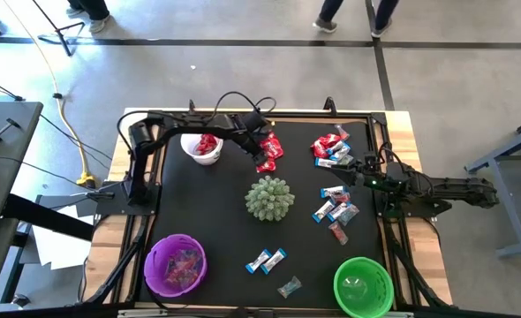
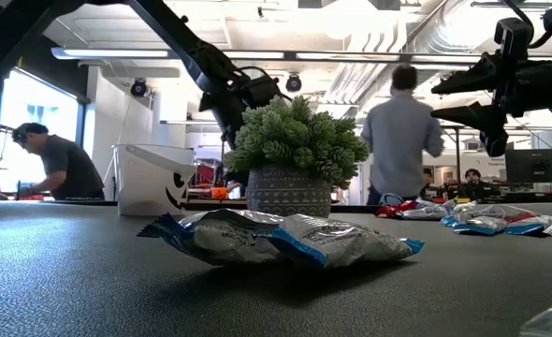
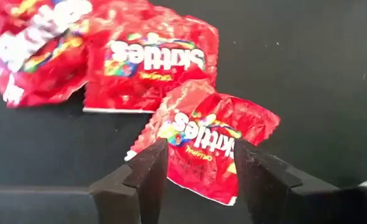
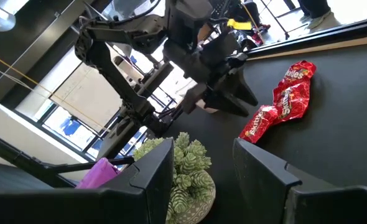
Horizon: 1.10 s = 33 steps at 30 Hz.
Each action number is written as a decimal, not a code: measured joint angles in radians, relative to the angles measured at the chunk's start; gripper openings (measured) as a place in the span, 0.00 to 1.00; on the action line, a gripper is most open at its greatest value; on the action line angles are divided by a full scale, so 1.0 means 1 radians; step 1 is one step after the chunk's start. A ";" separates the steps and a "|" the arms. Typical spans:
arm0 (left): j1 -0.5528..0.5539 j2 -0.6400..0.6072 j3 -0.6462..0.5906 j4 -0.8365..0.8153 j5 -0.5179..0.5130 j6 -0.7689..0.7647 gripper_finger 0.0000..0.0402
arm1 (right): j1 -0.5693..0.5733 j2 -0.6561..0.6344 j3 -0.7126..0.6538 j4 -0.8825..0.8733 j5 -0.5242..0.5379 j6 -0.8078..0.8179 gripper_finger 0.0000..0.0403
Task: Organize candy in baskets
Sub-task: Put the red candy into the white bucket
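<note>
My left gripper [image 1: 262,147] hangs low over a small heap of red candy [image 1: 270,151] at the table's far middle, beside the white basket [image 1: 202,147], which holds red candy. In the left wrist view it [image 3: 199,180] is open, one finger on either side of a red packet [image 3: 203,142] lying flat on the black mat; I see no touch. My right gripper [image 1: 359,168] waits open and level at the right side, nothing between its fingers [image 4: 202,174]. The purple basket [image 1: 176,263] and the green basket [image 1: 363,285] stand at the near edge.
A spiky pale-green ball in a pot [image 1: 269,199] stands mid-table. Blue-and-silver candy lies at the right [image 1: 336,209] and near middle [image 1: 267,259]; mixed red and blue candy [image 1: 331,147] sits far right, a clear one [image 1: 289,286] near the edge. People move beyond the table.
</note>
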 joint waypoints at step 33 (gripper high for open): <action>-0.052 0.069 0.005 -0.009 -0.146 0.166 0.34 | 0.000 0.000 0.000 0.000 0.000 0.000 0.40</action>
